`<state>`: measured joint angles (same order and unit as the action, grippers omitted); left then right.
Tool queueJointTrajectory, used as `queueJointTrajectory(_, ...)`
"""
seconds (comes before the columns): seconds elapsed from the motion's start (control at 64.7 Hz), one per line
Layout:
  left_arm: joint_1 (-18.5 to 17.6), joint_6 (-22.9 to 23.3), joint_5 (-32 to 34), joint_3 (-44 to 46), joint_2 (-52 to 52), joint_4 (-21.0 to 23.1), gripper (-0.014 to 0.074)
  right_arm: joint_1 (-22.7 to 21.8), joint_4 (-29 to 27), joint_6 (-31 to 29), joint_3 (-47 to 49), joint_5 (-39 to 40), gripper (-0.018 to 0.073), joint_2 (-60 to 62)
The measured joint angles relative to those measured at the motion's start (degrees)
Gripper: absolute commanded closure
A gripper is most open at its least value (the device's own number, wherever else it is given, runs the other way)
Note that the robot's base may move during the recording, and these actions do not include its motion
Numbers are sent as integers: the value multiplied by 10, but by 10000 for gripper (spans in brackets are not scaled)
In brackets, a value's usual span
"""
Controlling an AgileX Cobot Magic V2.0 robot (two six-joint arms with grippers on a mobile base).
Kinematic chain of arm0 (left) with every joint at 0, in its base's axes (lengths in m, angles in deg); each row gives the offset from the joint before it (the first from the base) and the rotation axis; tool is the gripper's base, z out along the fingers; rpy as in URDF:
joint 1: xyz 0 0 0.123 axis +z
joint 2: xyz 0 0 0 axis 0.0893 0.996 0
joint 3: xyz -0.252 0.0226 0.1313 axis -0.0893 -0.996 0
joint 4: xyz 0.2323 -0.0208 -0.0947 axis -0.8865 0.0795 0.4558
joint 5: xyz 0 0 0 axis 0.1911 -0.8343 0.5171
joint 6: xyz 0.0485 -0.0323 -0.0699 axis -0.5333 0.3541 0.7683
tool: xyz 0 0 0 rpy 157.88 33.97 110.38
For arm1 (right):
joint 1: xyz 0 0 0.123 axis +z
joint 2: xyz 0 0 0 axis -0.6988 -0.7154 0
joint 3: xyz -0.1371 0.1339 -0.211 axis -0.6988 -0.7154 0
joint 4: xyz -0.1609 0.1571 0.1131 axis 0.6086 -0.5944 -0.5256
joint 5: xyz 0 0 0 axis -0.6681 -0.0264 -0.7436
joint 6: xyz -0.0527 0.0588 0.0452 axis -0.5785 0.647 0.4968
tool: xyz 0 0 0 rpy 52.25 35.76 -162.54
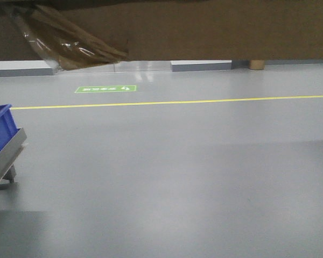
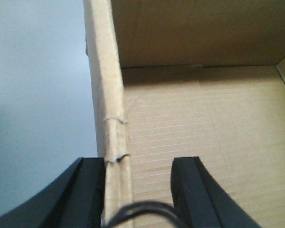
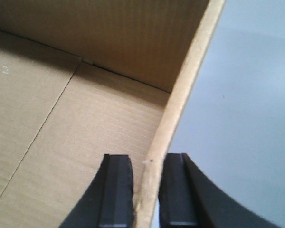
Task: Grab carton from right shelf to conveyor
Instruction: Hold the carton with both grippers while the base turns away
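The carton [image 1: 215, 29], plain brown cardboard, fills the top of the front view, with a wad of clear tape [image 1: 59, 37] at its left end. In the left wrist view my left gripper [image 2: 138, 164] straddles the carton's left wall [image 2: 111, 118]. The outer finger lies against the wall and the inner finger stands well apart over the carton floor [image 2: 204, 123]. My right gripper [image 3: 146, 161] is shut on the carton's right wall [image 3: 180, 99], one finger on each side. A corner of the right shelf [image 1: 5, 156] shows at the left edge. The conveyor is out of view.
A blue bin [image 1: 0, 126] sits on the shelf's steel rail at the left. The grey floor [image 1: 177, 172] carries a yellow line [image 1: 172, 102] and a green marker [image 1: 105, 88]. Low grey kerb blocks [image 1: 202, 65] lie along the far edge.
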<state>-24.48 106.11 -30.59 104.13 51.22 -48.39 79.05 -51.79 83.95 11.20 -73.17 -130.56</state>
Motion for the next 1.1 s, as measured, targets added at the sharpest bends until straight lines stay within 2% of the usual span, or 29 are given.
queueJointTrajectory(1.097,0,0,0,0,0,-1,612,0,0,0,0,0,628,0)
